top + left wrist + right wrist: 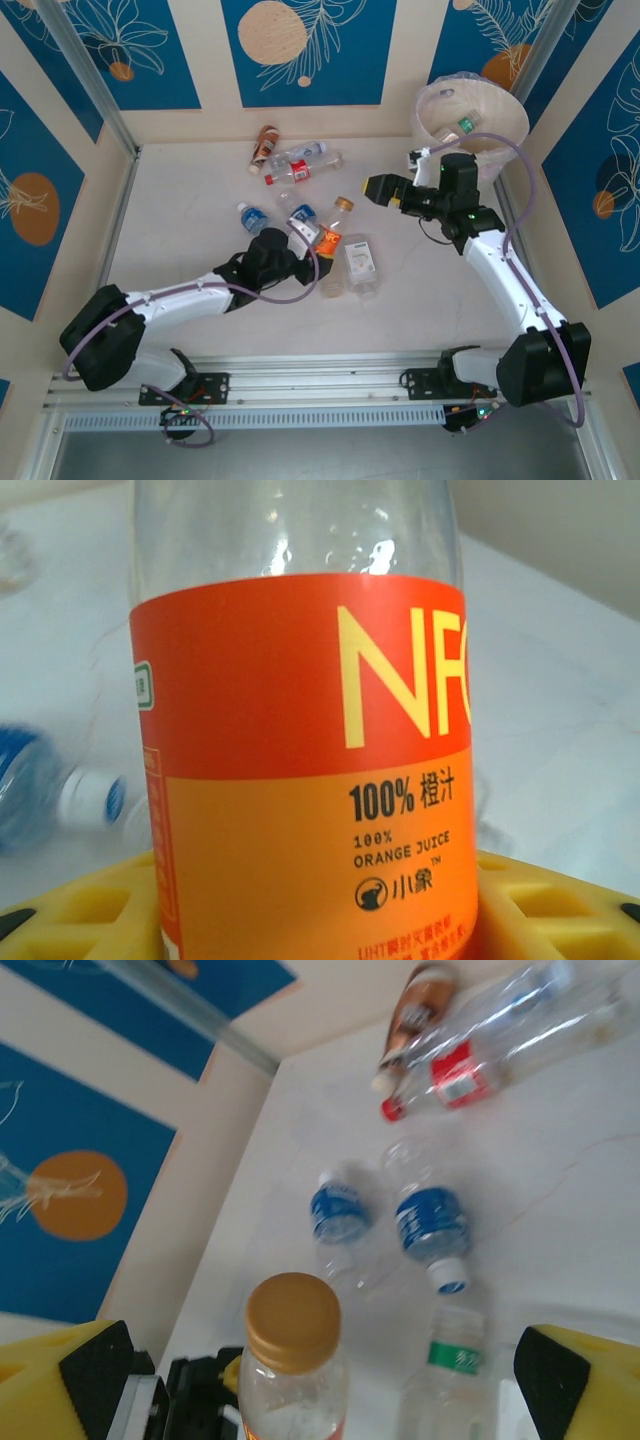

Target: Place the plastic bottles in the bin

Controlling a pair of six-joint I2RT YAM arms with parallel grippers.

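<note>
White tabletop, far right corner: your cream-white bin, lined with a thin clear bag, holds at least two plastic bottles. One is a green-labelled bottle. The other is a bare bottle lying higher against the liner.

Your right gripper hangs just left of the bin, above the table. Its yellow fingers are spread wide with nothing between them.

Your left gripper is clamped on the upright orange juice bottle mid-table. Yellow pads sit against either side of its orange label, and a gold cap tops it.

Eight bottles can be counted outside the bin:
- The one juice bottle in your left gripper's grip.
- One green-banded bottle, clear, lying just beside it.
- One white-labelled bottle, clear, to the right of that.
- Two blue-labelled bottles, side by side near the centre, the second with a white cap.
- Three more clustered at the far edge: one red-labelled bottle, one clear bottle touching it, and one brown bottle at their left.
</note>
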